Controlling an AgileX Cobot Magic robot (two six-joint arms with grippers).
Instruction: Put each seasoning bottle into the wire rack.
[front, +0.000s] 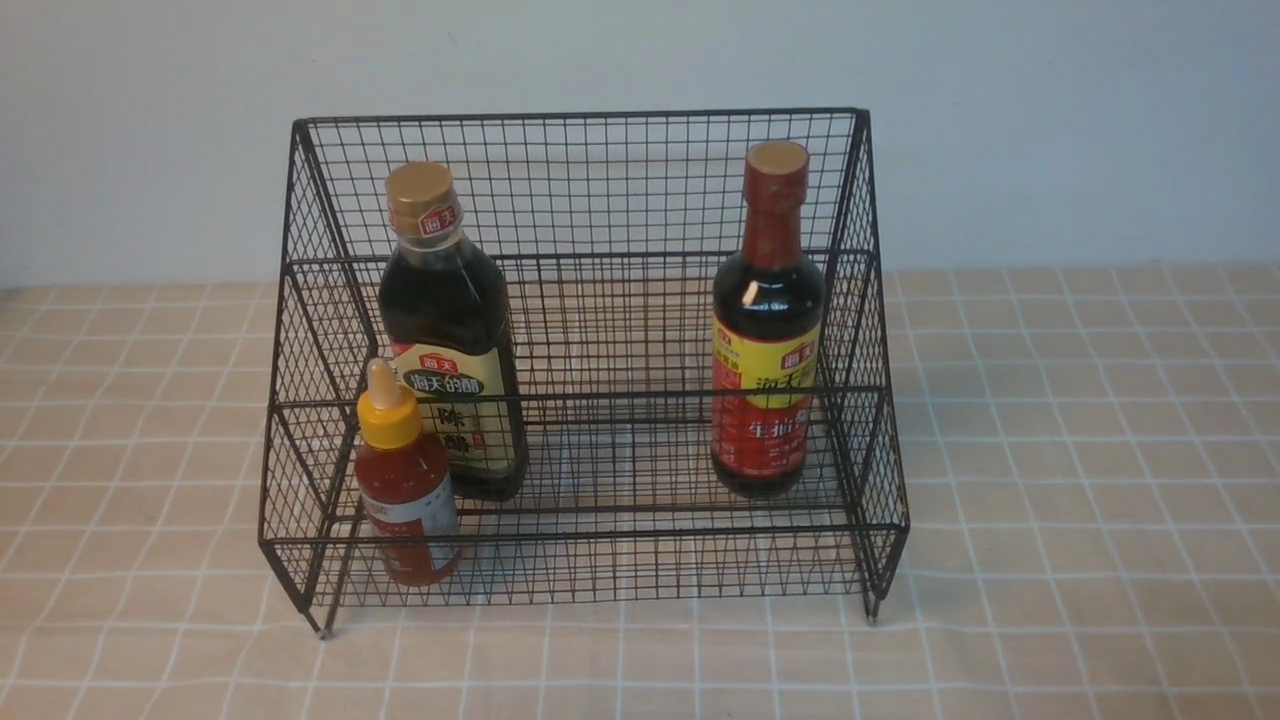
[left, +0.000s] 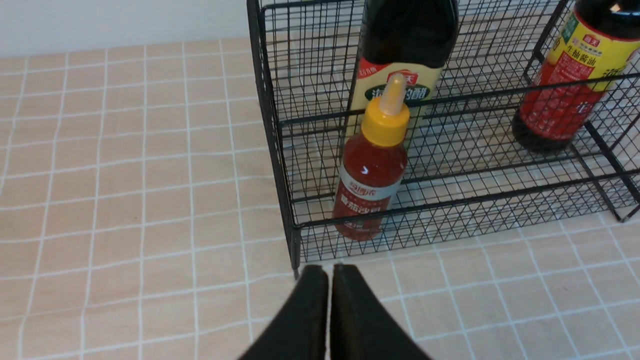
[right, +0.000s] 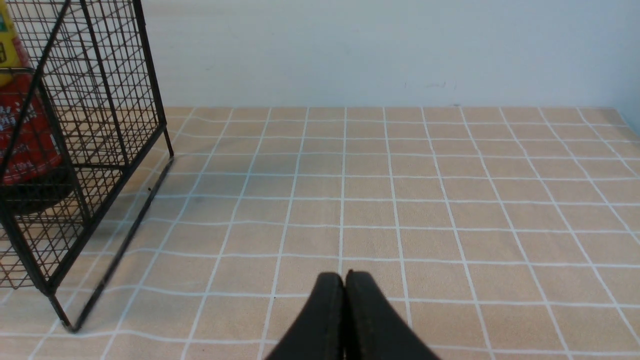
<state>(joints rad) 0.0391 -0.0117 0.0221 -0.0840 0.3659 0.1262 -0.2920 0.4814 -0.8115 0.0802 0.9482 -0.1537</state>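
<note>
**While your left tool (left: 329, 270) and right tool (right: 341, 275) are pressed together, the wire rack (front: 600, 114) carries the full set**

You have all three seasoning bottles inside the black mesh rack, which stands on the counter (front: 1080, 450) in front of a pale wall (front: 640, 50). The counter's beige surface is crossed by white grid lines.

Toward the rack's left end, you see the gold-capped bottle (front: 450, 340), tall and dark, its cream label facing you. It stands in the rear tier. Just in front of it, in the front tier, is the small red bottle (front: 407, 500), its yellow nozzle cap pointing up and overlapping the cream label in your front view. You cannot tell whether the small bottle touches the mesh between the tiers.

Near the right end, well apart from the other two, the red-necked bottle (front: 768, 330) stands upright in the rear tier with its red-and-yellow label toward you.

Your left tool has its fingertips together, pinching nothing, near the front of the rack. Your right tool is likewise pressed together with nothing between its tips, above the counter to the right of the rack.
</note>
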